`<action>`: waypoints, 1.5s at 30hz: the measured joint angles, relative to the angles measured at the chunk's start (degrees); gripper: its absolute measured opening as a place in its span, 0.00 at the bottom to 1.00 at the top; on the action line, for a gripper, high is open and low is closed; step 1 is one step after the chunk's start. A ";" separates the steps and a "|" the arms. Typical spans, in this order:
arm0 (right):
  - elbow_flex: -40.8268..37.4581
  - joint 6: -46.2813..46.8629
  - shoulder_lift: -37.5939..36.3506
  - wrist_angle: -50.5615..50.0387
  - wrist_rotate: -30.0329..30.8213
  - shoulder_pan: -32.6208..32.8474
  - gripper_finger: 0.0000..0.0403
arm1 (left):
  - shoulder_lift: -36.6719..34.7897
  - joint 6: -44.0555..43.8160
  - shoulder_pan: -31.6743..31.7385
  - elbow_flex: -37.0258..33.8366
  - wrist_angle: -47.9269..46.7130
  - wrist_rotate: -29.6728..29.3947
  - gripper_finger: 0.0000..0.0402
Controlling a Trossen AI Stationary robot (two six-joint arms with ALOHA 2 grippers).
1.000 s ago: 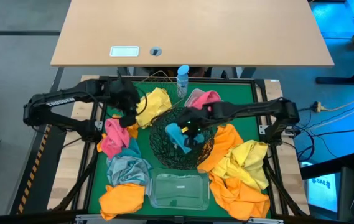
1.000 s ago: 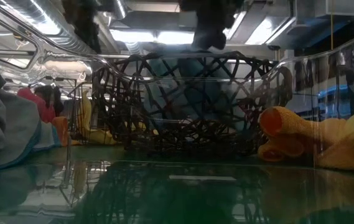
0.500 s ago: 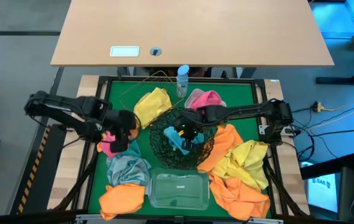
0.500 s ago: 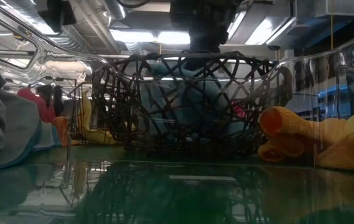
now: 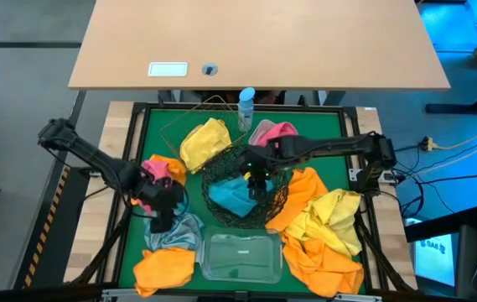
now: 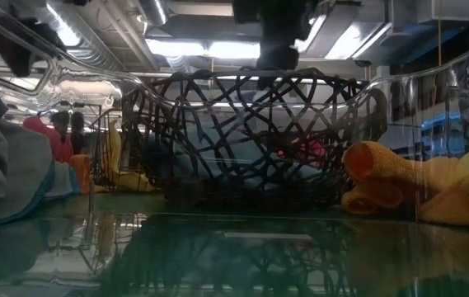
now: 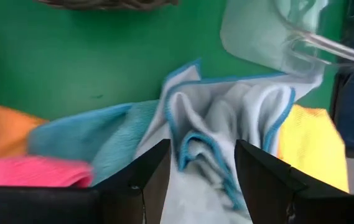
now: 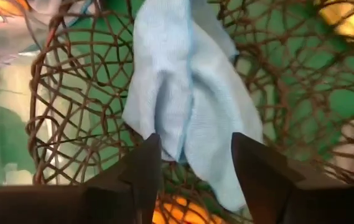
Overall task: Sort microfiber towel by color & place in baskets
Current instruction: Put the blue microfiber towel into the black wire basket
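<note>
Mid-desk, black wire bowl (image 5: 245,195): teal towel (image 5: 230,195) inside, right pincer (image 8: 192,163) above it, fingers apart. Near the desk's left edge: left pincer (image 7: 201,171), spread, over grey blue-edged towel (image 7: 226,124). Your risk: its fingers snagging the adjacent pink towel (image 7: 27,171) too, mixing colours.

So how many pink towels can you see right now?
2: one pink towel at the table's left by the left arm, another pink towel behind the black wire bowl. More may be hidden.
</note>
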 joint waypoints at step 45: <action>-13.60 10.06 -34.34 -19.26 26.06 11.29 0.48 | -0.06 -4.89 -2.48 -17.25 25.26 0.64 0.01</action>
